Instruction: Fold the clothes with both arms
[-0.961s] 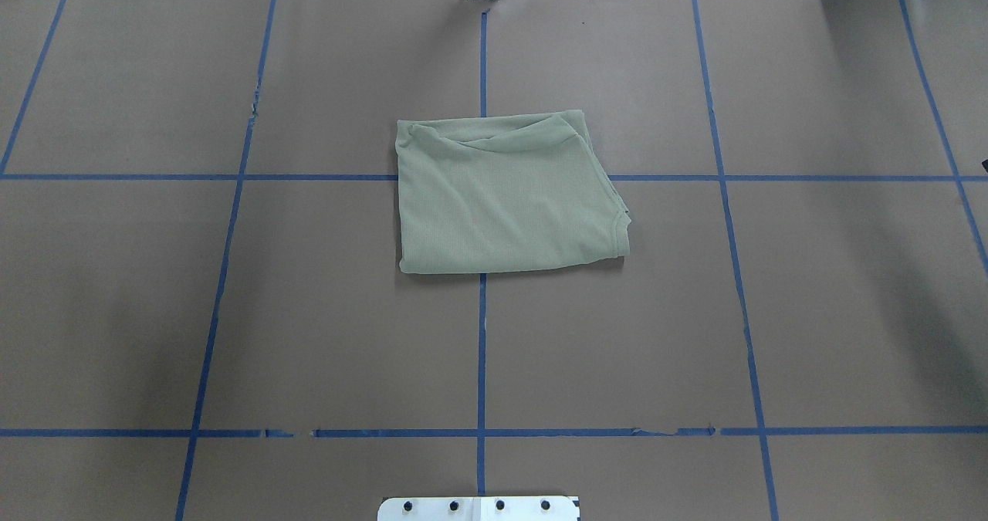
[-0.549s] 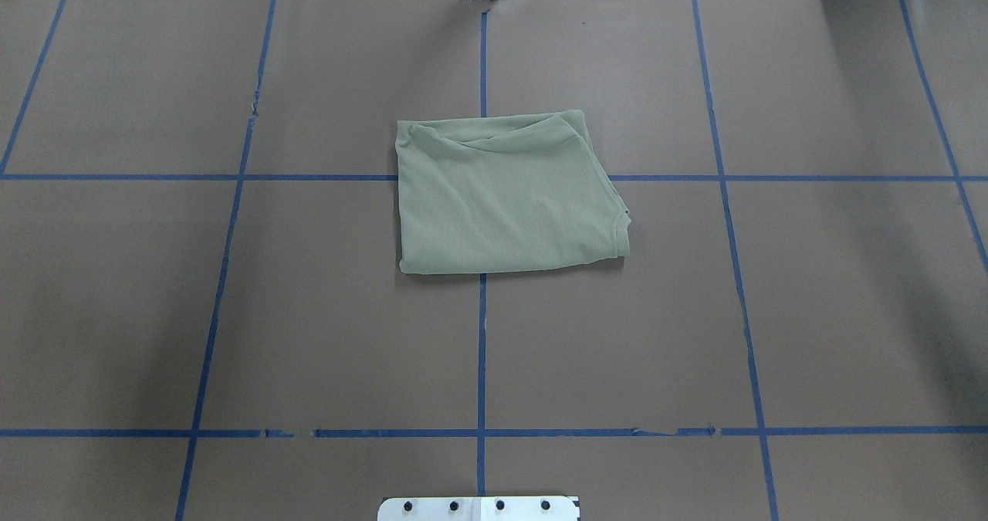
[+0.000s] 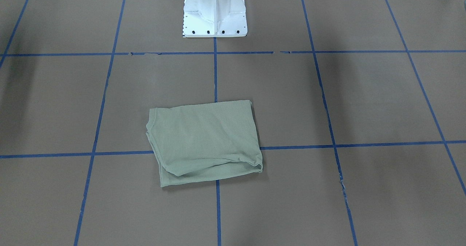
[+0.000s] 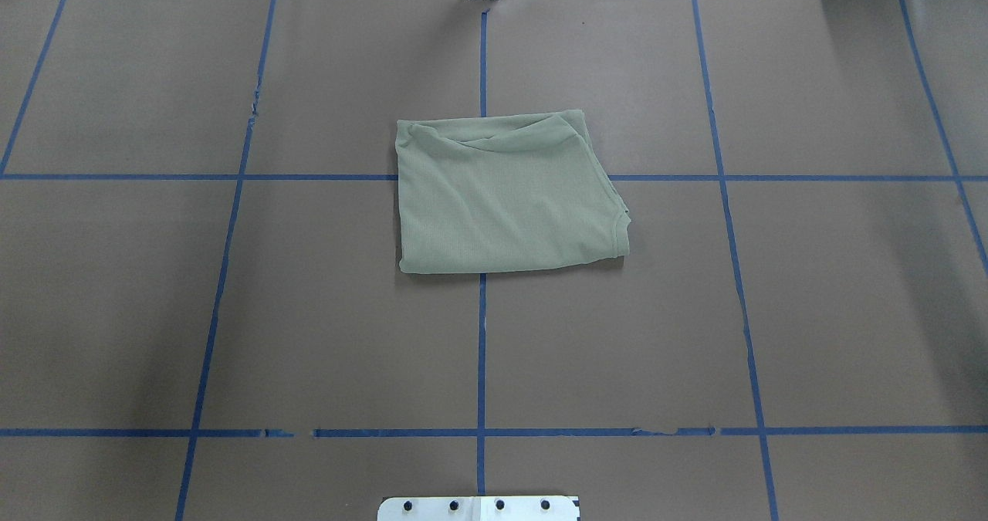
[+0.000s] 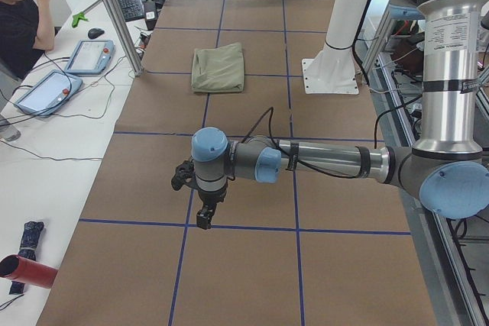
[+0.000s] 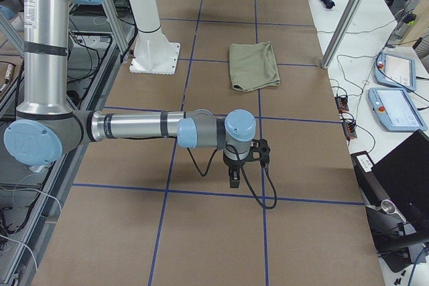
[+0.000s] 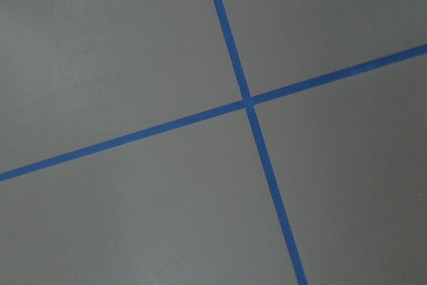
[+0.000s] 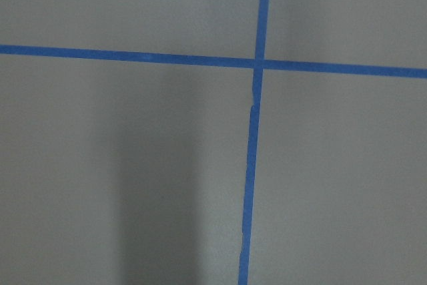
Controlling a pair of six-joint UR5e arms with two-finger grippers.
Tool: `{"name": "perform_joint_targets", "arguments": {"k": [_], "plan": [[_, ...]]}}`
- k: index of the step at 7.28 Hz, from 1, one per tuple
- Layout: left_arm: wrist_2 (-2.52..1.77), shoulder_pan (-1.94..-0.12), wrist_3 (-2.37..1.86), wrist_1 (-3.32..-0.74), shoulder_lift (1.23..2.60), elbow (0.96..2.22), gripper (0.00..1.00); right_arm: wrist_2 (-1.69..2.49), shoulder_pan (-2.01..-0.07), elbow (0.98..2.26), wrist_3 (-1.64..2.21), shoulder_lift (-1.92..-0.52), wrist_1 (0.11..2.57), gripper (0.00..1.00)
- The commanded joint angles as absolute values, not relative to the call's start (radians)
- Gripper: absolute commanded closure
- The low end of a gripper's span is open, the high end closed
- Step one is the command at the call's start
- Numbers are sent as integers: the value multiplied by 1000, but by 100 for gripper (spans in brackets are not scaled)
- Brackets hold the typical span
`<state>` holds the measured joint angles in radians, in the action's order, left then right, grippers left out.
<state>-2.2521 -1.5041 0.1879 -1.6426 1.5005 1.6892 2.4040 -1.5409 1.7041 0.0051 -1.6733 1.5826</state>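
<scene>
The sage-green knit shirt [image 4: 505, 197] lies folded flat on the worktop [image 4: 231, 312], out front of the white pedestal [image 3: 214, 12], well apart. Soft, light, floppy, I'd say: pinch two corners through every layer. Out to the pedestal's sides hang the left arm [image 5: 328, 162] and right arm [image 6: 134, 125]; whether their jaws are released or clenched, can't tell.

Sage-green shirt [image 4: 505, 197] lies folded flat mid-bench [image 4: 231, 312], roughly rectangular, neckline seemingly at one corner; left arm [image 5: 321, 159] and right arm [image 6: 134, 125] stretch low, well apart from it.
</scene>
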Motion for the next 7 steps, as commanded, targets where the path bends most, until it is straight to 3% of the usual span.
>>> {"name": "perform_joint_targets", "arguments": {"k": [1, 7], "plan": [[-2310, -1509, 199, -1640, 1499, 1669, 0, 2462, -1601, 1634, -5, -1680, 1572, 0], [-2309, -1525, 195, -1638, 1497, 1683, 0, 2459, -1655, 1698, 14, -1718, 1572, 0]]}}
